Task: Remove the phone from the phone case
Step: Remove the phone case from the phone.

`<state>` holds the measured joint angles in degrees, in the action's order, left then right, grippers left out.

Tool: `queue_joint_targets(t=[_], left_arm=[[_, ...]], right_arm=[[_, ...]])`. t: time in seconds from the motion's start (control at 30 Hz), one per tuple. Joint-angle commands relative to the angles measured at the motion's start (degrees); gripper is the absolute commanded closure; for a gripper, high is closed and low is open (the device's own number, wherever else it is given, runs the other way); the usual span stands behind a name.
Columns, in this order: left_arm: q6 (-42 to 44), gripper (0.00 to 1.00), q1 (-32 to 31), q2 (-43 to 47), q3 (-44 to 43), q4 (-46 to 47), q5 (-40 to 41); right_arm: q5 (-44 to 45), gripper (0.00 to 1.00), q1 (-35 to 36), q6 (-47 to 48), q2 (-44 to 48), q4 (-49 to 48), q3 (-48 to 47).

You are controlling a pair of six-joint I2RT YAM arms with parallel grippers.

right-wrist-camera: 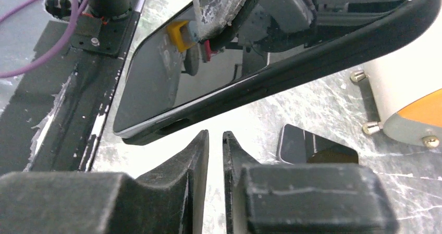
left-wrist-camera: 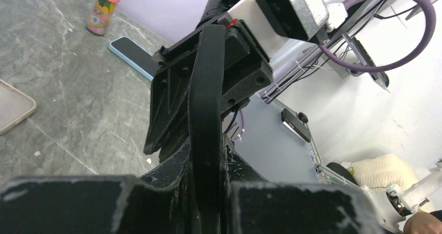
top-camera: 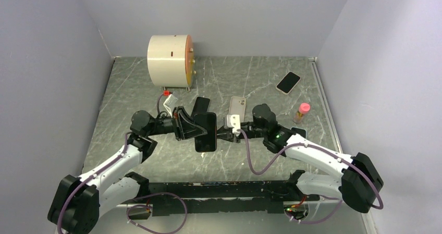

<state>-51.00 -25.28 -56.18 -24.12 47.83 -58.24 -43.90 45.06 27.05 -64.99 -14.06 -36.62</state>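
A black phone in a black case (top-camera: 206, 131) is held off the table at the centre. My left gripper (top-camera: 190, 127) is shut on its left side. In the left wrist view the case (left-wrist-camera: 206, 98) stands edge-on between my fingers (left-wrist-camera: 172, 171). My right gripper (top-camera: 223, 135) sits just off the phone's right edge. In the right wrist view the phone (right-wrist-camera: 292, 62) hangs above and beyond my right gripper (right-wrist-camera: 215, 140), whose jaws are almost together with a thin gap and hold nothing.
On the table lie another dark phone (top-camera: 201, 105), a white-cased phone (top-camera: 237, 107), a beige-cased phone (top-camera: 288, 82) and a pink-capped bottle (top-camera: 302, 112). A cream cylinder (top-camera: 169, 59) stands at the back left. A blue-edged phone (left-wrist-camera: 133, 54) lies near the bottle.
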Motion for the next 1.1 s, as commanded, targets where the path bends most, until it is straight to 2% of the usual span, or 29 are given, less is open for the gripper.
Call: queue_joint_targets(t=[0.0,0.23,0.37,0.5,0.8,1.07], left_arm=[[4.11,0.98,-0.03,2.15,-3.04,-0.92,2.33],[8.74,0.97,-0.03,3.35,-3.34,-6.08,2.86],[10.69,0.97,0.01,3.20,-2.21,-5.28,3.26],[11.33,0.97,-0.03,2.19,-0.15,-1.39,4.56],[9.08,0.98,-0.12,-0.62,-0.03,6.03,3.73],[8.59,0.97,-0.80,-0.39,0.04,7.05,3.31]], right_arm=[[0.01,0.78,-0.76,-7.30,3.86,-4.41,2.00],[-0.14,0.57,-3.10,-15.08,8.88,-7.65,4.77],[1.57,0.52,-4.75,-21.96,11.13,-11.01,4.01],[5.36,0.46,-5.86,-32.79,11.31,-19.90,4.70],[13.35,0.44,-5.81,-48.27,6.78,-35.33,4.87],[11.39,0.51,-5.86,-55.28,1.13,-42.94,2.35]])
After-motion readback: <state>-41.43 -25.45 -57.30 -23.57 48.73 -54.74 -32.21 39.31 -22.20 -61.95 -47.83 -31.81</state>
